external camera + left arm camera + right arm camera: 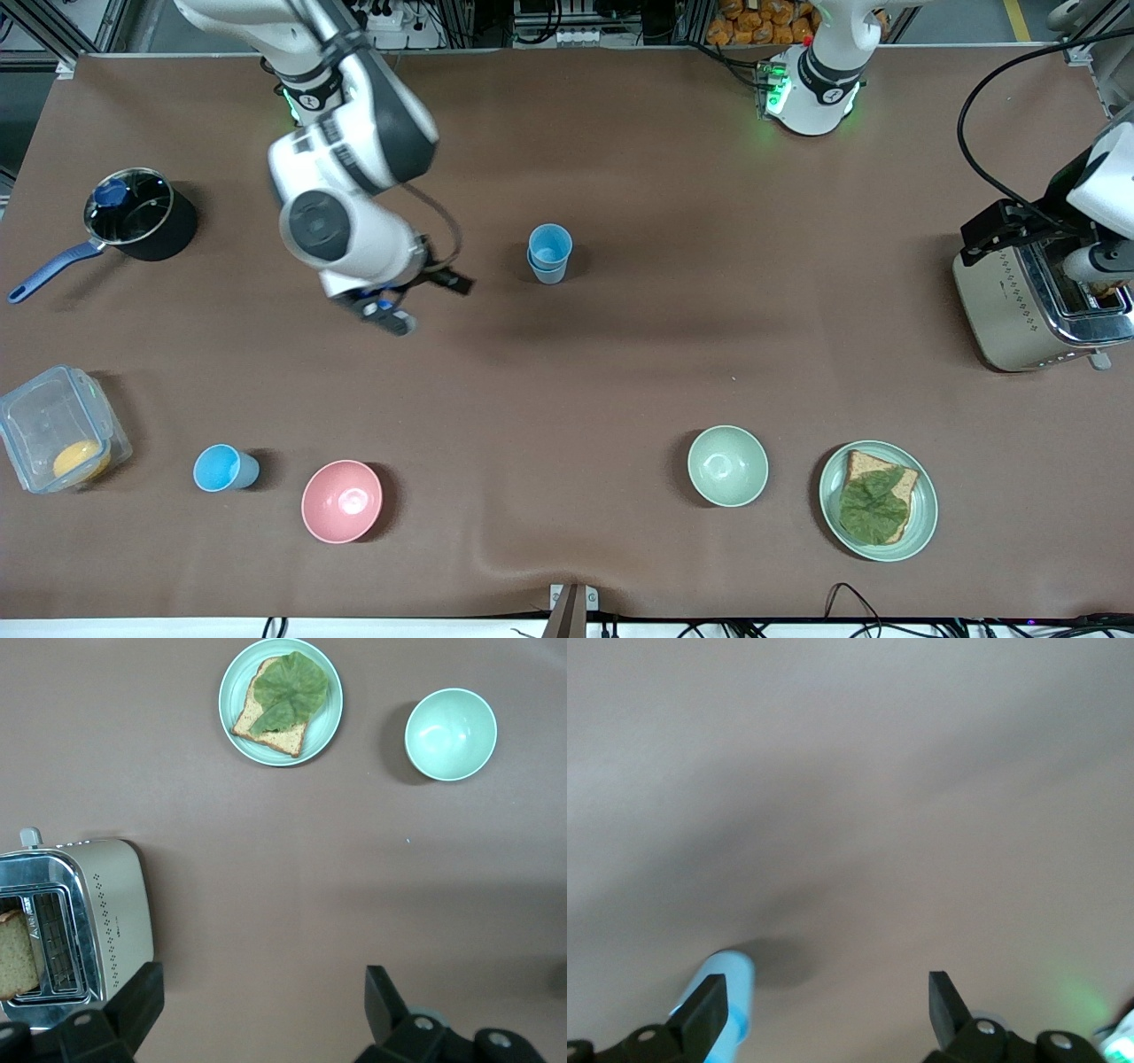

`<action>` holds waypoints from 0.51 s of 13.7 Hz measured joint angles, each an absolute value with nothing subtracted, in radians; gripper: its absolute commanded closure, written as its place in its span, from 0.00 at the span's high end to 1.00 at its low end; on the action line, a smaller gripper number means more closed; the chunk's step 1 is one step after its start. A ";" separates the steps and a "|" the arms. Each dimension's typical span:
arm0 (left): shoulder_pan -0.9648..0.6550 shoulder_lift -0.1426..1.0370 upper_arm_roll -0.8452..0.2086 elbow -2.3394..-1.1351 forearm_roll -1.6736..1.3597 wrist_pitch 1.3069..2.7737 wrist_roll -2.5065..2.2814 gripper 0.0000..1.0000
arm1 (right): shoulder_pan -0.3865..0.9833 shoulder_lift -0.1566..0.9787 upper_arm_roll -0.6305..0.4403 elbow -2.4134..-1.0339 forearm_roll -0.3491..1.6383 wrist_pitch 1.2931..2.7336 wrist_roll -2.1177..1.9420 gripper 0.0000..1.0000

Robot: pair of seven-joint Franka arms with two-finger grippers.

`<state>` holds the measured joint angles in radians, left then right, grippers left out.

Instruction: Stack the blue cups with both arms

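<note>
At the centre of the front view, slightly above the middle, two tapered light-blue plastic cups (549, 252) stood nested one in the other on the matte brown tablecloth (620, 372), which showed soft wrinkles along its lower edge. A third smooth blue cup (225, 468) stood upright in the lower left of that view, its round mouth facing up, near the clear plastic box (60, 440) holding something orange; a glossy pink bowl (342, 501) sat just beside it.

The right gripper (383, 312) hung in the air over bare cloth in the left-centre of the front view, its black fingers (709, 1005) spread apart and gripping nothing; the stacked cups showed as a pale blue cylinder near one finger in the right wrist view.

The left gripper (257, 1005) waited above the brushed-metal toaster (1032, 297) at the right edge of the front view, fingers parted and empty. A slice of bread (18, 952) stood in the toaster slot. A round pale green bowl (727, 465) and a green plate (921, 518) of toast topped with a crinkled leaf lay in the lower right. A black saucepan (142, 215) with a blue handle sat upper left.
</note>
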<state>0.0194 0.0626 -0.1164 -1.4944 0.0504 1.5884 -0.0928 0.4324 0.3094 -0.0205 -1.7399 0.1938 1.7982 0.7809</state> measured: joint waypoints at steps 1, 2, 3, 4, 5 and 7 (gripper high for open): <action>0.018 0.061 -0.115 -1.494 0.050 1.583 -0.092 1.00 | 0.389 0.307 -0.023 -1.740 0.185 1.781 0.707 1.00; 0.017 0.057 -0.115 -1.494 0.050 1.576 -0.091 1.00 | 0.342 0.301 -0.024 -1.739 0.174 1.767 0.628 1.00; 0.017 0.052 -0.115 -1.494 0.050 1.567 -0.090 1.00 | 0.295 0.289 -0.025 -1.738 0.161 1.756 0.547 1.00; 0.015 0.048 -0.115 -1.494 0.050 1.558 -0.089 1.00 | 0.251 0.270 -0.027 -1.735 0.139 1.745 0.476 1.00; 0.014 0.043 -0.116 -1.494 0.049 1.551 -0.089 1.00 | 0.215 0.241 -0.030 -1.731 0.118 1.730 0.426 1.00; 0.013 0.035 -0.117 -1.494 0.049 1.535 -0.089 1.00 | 0.163 0.166 -0.034 -1.724 0.095 1.691 0.324 1.00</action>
<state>0.0131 0.0353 -0.1169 -1.4944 0.0490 1.5354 -0.0892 0.1627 0.1661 -0.0342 -1.7241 0.0948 1.6912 0.3239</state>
